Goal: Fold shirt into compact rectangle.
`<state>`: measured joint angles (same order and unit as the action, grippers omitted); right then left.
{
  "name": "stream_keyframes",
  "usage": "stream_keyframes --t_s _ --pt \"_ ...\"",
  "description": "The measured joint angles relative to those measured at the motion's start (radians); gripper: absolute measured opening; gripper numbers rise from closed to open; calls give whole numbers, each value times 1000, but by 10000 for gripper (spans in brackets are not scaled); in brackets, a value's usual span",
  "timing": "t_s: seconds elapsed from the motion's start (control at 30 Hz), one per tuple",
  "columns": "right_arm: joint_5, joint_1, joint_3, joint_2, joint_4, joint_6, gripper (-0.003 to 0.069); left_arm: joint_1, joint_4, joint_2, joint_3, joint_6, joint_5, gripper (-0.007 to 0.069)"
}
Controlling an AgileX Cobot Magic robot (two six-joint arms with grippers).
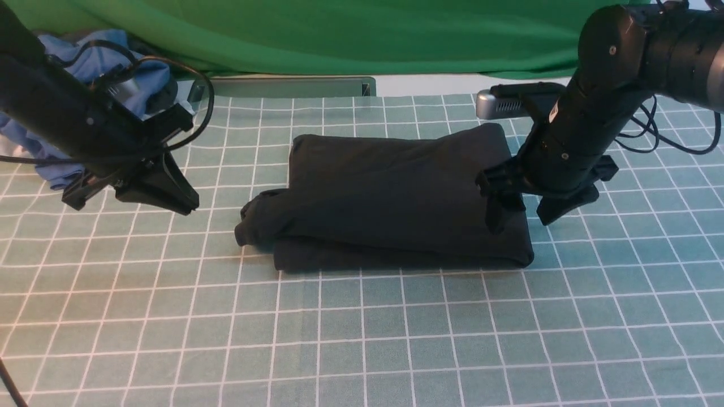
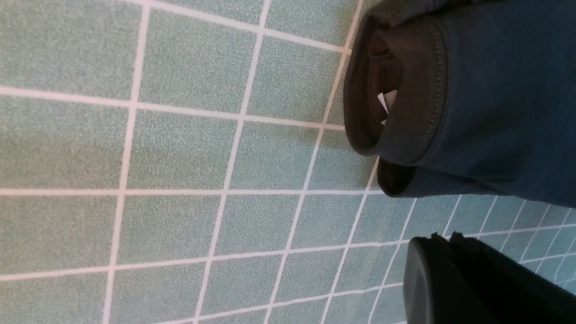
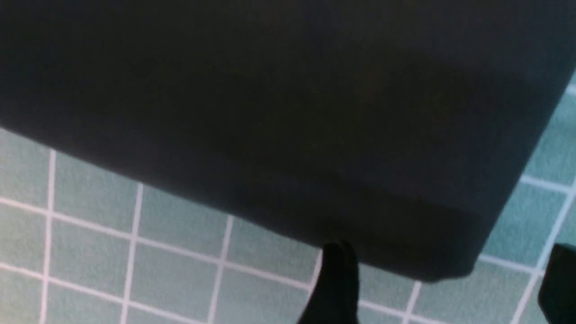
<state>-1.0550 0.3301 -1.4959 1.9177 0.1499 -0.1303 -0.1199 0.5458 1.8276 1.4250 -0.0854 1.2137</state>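
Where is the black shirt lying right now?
In the front view the shirt lies folded at the middle of the checked mat, the open right gripper at its right edge, the shut left gripper apart on its left.

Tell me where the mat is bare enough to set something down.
Freest: the wide band of mat on the camera side of the folded shirt. Also bare: the patch between the shut left gripper and the shirt's left end. Crowded: the shirt's right end, under the open right gripper, and the far-left corner with the blue garments.
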Motion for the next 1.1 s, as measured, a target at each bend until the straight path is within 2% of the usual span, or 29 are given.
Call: stream_keyframes --t_s 0.3,0.4,0.43,0.5,0.53,0.57,0.6,0.67,0.77,0.9,1.0,1.1 --pt "3 0 0 82 -27 -12 577 0 -1 0 0 0 -7 17" --pt "21 0 2 128 -26 -3 536 0 -1 0 0 -1 -7 17" --pt "28 0 2 138 -25 10 493 0 -1 0 0 -2 -7 17" --pt "35 0 2 149 -21 18 353 0 -1 0 0 -5 -7 17" --pt "35 0 2 149 -21 18 353 0 -1 0 0 -5 -7 17" --pt "33 0 2 149 -20 20 207 0 -1 0 0 -5 -7 17" --pt "26 0 2 149 -20 21 134 0 -1 0 0 -6 -7 17" --pt "-5 0 1 149 -22 40 80 0 -1 0 0 -8 -5 17" --pt "-66 1 12 149 -33 56 80 0 0 -12 -16 -8 -5 17" --pt "-62 2 69 124 -50 62 80 19 0 -90 -135 -8 -12 17" --pt "-30 2 98 110 -54 59 80 66 13 -162 -252 -7 -23 17" --pt "-17 2 106 104 -54 59 80 179 43 -226 -370 12 -155 17"
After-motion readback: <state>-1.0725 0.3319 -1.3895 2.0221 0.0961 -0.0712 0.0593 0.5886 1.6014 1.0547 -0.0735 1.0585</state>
